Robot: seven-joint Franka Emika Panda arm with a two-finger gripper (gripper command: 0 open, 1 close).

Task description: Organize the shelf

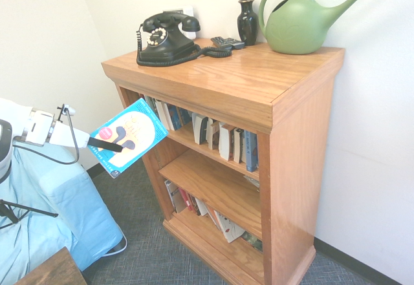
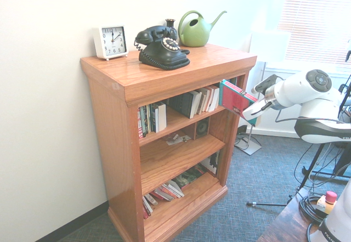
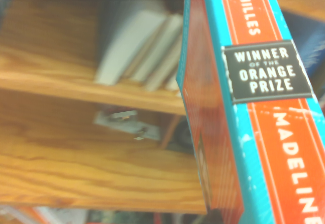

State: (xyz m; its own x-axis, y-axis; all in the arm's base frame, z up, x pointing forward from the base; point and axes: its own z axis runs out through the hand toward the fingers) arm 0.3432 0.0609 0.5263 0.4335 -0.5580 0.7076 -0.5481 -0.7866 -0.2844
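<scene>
The shelf (image 1: 304,117) (image 2: 112,121) is an orange-brown wooden bookcase with three tiers. Books stand in a row on the top tier (image 1: 223,139) (image 2: 189,102). More books lie slumped on the bottom tier (image 1: 223,223) (image 2: 164,191). My gripper (image 1: 107,146) (image 2: 249,109) is shut on a teal book (image 1: 129,136) (image 2: 237,98) with an orange spine (image 3: 264,107). It holds the book in the air in front of the shelf's open face, level with the top tier. The middle tier (image 1: 207,181) (image 2: 164,157) holds only a few items at the back (image 2: 178,139) (image 3: 127,124).
On the shelf's top stand a black rotary phone (image 1: 165,38) (image 2: 162,47), a green watering can (image 1: 301,20) (image 2: 196,29), a dark vase (image 1: 246,20), a remote (image 1: 228,42) and a white clock (image 2: 111,40). A light blue covered block (image 1: 58,214) sits beside the arm.
</scene>
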